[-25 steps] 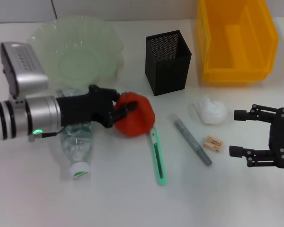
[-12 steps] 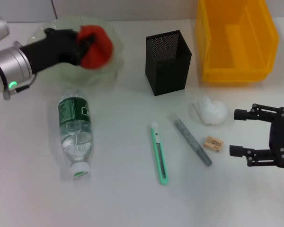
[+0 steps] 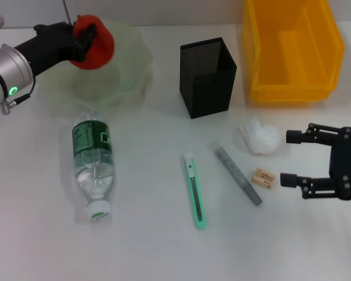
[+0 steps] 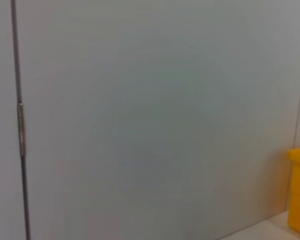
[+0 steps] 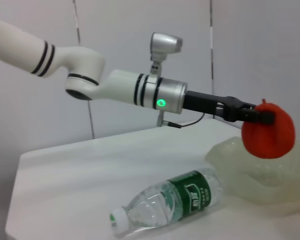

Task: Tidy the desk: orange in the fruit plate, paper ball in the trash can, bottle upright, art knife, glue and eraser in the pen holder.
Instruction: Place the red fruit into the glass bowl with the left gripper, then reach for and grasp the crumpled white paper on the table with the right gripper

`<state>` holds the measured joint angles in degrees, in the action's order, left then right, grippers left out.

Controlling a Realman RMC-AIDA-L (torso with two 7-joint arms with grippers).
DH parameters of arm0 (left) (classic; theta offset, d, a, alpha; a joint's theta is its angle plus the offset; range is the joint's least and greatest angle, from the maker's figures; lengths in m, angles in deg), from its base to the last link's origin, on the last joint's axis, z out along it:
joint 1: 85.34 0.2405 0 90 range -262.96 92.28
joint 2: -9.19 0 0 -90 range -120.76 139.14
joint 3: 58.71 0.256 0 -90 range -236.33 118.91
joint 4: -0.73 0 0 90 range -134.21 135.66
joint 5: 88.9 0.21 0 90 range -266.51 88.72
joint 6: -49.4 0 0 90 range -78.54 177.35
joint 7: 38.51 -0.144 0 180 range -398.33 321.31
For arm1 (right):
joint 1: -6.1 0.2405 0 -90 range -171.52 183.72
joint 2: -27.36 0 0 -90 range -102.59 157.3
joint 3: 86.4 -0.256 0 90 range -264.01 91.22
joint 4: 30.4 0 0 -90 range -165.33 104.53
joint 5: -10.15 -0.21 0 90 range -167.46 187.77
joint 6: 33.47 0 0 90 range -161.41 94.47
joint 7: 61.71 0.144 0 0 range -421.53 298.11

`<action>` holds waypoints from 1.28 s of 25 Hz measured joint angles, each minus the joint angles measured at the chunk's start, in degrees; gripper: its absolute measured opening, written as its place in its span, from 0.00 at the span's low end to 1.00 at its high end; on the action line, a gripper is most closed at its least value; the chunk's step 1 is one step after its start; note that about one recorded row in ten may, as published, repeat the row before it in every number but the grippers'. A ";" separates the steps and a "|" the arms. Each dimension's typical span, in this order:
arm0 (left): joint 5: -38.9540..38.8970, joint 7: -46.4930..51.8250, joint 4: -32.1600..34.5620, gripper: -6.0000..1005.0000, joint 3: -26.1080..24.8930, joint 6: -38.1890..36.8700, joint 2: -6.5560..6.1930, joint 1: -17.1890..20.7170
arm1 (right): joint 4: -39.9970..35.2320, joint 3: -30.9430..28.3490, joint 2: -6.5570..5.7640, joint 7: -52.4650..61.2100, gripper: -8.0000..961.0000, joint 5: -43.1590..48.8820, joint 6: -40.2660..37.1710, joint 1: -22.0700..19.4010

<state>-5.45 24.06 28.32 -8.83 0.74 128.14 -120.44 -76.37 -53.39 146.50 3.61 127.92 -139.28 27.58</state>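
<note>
Two hands are in view. The left hand [image 3: 81, 40] is up at about 10 o'clock on the table [image 3: 146, 246], and it is pinching the orange [image 3: 93, 34]. The orange is held in the air over the far left edge of the fruit plate [image 3: 126, 70]. It is not lying in the plate.

The right hand [image 3: 292, 159] is at about 4 o'clock, well above the table, with its fingers spread wide and nothing between them. The eraser [image 3: 264, 178] lies just beside its lower finger, not touching. The paper ball [image 3: 260, 136] sits near the upper finger.

The bottle [image 3: 93, 168] lies on its side at about 8 o'clock, with its cap pointing toward the near edge. The art knife [image 3: 195, 191] lies flat near the middle, at about 6 o'clock. The glue [image 3: 234, 172] lies just to the right of it, tilted. The pen holder [image 3: 207, 77] stands upright at about 12 o'clock. The yellow trash can [image 3: 292, 50] stands at about 2 o'clock, to the right of the pen holder.
</note>
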 joint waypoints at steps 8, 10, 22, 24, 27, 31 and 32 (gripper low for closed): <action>0.32 1.46 3.15 0.30 0.92 -13.57 -0.44 3.37 | -13.03 0.39 0.14 20.01 0.86 0.01 1.18 0.58; 0.54 1.39 3.75 0.40 1.20 -17.73 -0.51 4.53 | -20.67 1.21 0.05 32.39 0.86 1.20 0.67 1.49; 1.39 -2.32 6.09 0.83 8.22 -35.43 -0.45 13.27 | -33.06 25.95 -0.03 78.46 0.86 31.98 3.30 18.89; 1.39 -2.32 6.09 0.84 8.22 -35.43 -0.45 13.27 | -26.94 33.34 0.16 81.79 0.86 35.21 8.82 21.34; 1.38 -2.56 5.78 0.85 9.26 -35.97 -0.39 15.14 | -23.51 37.48 0.18 83.31 0.84 35.59 12.62 22.10; 1.38 -2.76 5.74 0.85 9.34 -36.08 -0.39 15.52 | -18.28 41.80 0.20 85.16 0.81 35.97 19.04 23.45; 1.37 -3.02 5.69 0.85 9.42 -36.30 -0.39 16.10 | -18.28 41.80 0.20 85.16 0.80 35.97 19.04 23.45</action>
<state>-4.08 21.04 34.01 0.59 -35.56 127.75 -104.34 -94.65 -11.59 146.71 88.77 163.88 -120.24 51.03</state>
